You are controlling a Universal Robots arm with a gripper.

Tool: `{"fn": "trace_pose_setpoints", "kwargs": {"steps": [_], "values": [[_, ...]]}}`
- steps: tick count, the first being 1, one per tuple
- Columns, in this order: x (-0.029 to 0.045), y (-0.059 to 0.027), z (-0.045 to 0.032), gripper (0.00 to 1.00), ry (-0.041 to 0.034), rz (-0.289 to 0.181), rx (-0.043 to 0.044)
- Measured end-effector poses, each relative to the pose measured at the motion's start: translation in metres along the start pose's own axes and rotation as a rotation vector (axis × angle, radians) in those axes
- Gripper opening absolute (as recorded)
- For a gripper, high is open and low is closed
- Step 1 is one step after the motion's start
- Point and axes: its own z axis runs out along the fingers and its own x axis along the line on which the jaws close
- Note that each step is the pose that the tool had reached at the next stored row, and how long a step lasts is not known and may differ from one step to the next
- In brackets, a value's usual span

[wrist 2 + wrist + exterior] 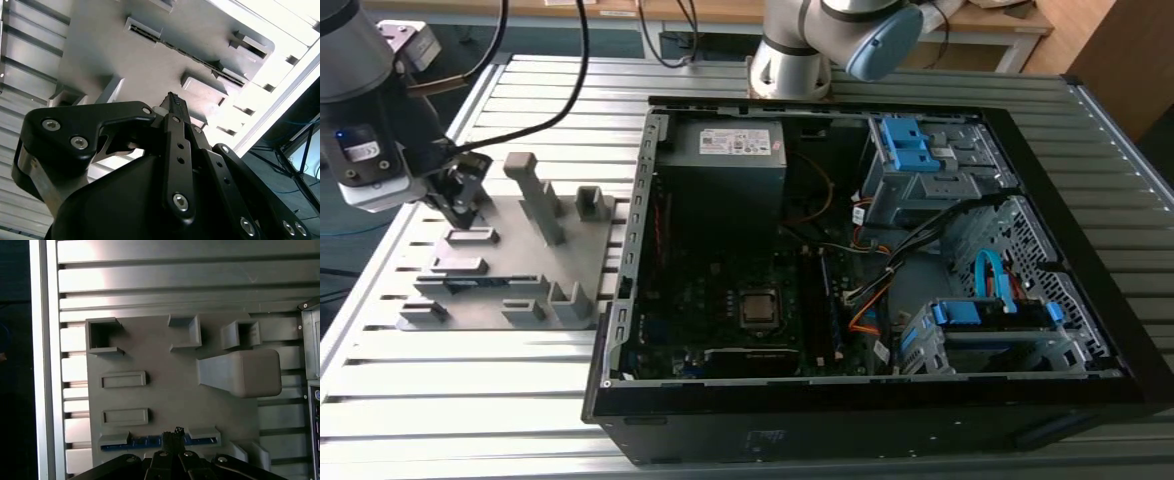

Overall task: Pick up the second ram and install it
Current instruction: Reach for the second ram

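The memory stick sits on edge in its slot along one edge of the grey tray, with its long axis running parallel to that edge. The gripper hangs straight above the stick's middle, its fingers drawn close together and holding nothing, so the stick lies directly below

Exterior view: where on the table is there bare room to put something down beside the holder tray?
Open slats of the table lie camera-side of the grey tray and beyond it, up to the cables. The strip between tray and computer case is narrow. The tray is crowded: blocks, the ram, the gripper over it.
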Motion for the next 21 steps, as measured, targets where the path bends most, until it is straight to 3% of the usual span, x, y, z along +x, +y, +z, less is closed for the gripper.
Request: {"fn": "trace_pose_setpoints", "kwargs": {"steps": [7, 13, 15, 17, 18, 21], "values": [[0.0002, -0.0006, 0.0078, 0.1, -0.0001, 0.0, 0.0003], [0.0002, -0.007, 0.0119, 0.1, -0.0002, -0.001, 0.0041], [0.0003, -0.0077, 0.0124, 0.1, -0.001, -0.002, 0.0147], [0.0003, -0.0078, 0.0127, 0.1, -0.003, -0.006, 0.0426], [0.0003, -0.0078, 0.0135, 0.1, -0.0033, -0.009, 0.0504], [0.0004, -0.008, 0.018, 0.1, -0.0008, -0.032, 0.0521]]}}
